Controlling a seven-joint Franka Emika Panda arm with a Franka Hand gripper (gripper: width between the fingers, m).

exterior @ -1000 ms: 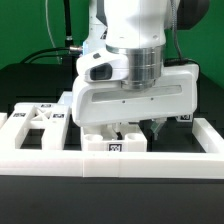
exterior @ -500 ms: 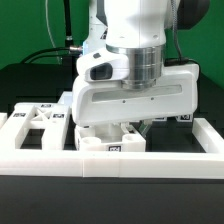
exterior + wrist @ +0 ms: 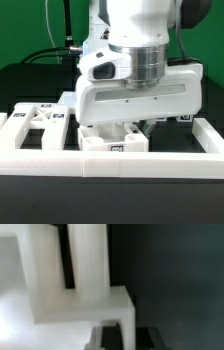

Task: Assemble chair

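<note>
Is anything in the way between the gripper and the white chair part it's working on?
Nothing visible does. In the wrist view the shut gripper is right at the chair part, with nothing between. The border wall lies nearer the exterior camera, not between them.

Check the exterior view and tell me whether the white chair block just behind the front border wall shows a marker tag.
Yes, the chair block has a black-and-white square tag on its camera-facing side, above the border wall.
</note>
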